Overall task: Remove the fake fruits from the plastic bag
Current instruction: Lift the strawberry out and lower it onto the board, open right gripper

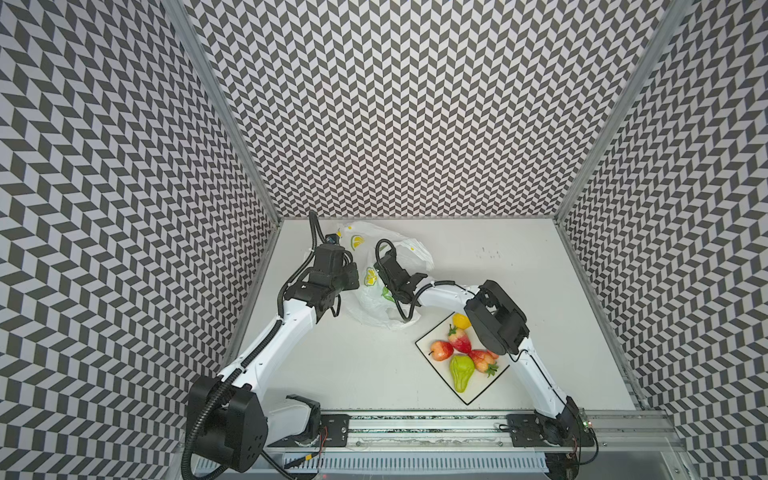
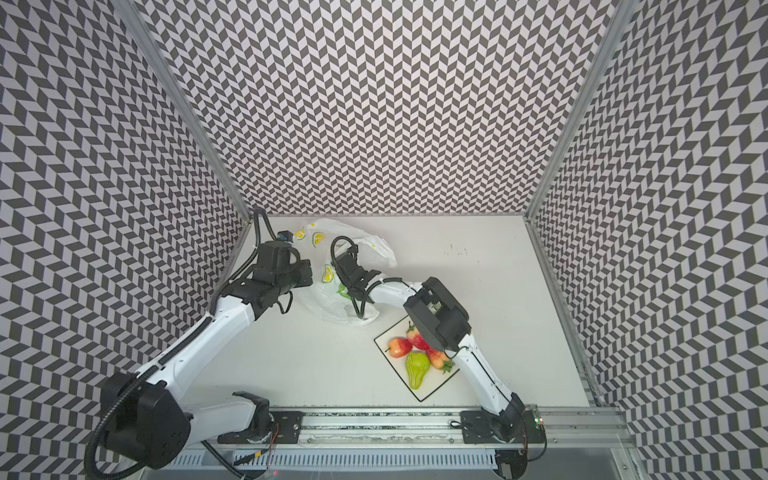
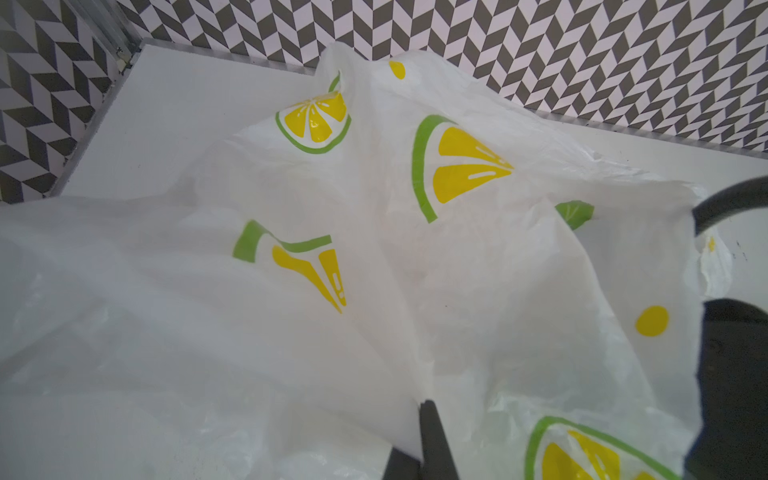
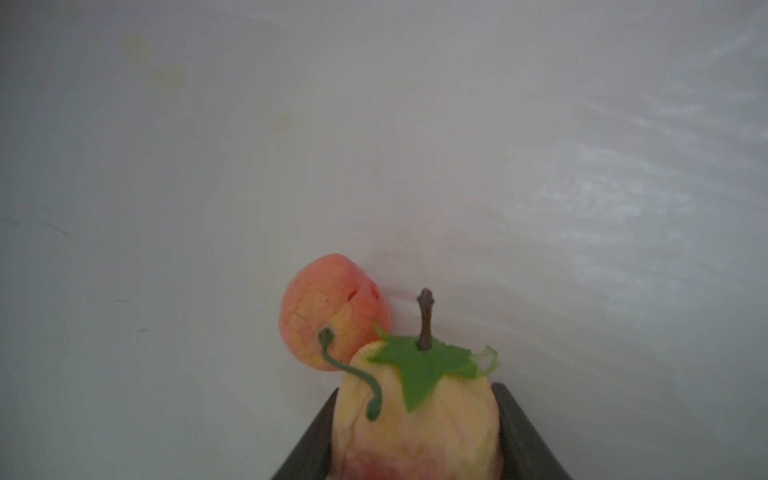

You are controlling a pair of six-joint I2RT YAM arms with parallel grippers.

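Right pincer (image 4: 415, 388) inside plastic bag (image 4: 582, 187); snug around pale fruit (image 4: 415, 432)

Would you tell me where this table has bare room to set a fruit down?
Bare: the table at far right, between plastic bag and right wall; also the near middle, between left arm and plate. The plate is crowded, only its near right edge free.

My right end effector (image 1: 390, 296) is sunk into the crumpled plastic bag (image 1: 370, 305), tips hidden by the film. My left end effector (image 1: 353, 278) is at the bag's opposite edge. Closer to me than my right end effector, a plate (image 1: 482, 382) on the counter (image 1: 332, 365) carries five fake fruits (image 1: 461, 372).
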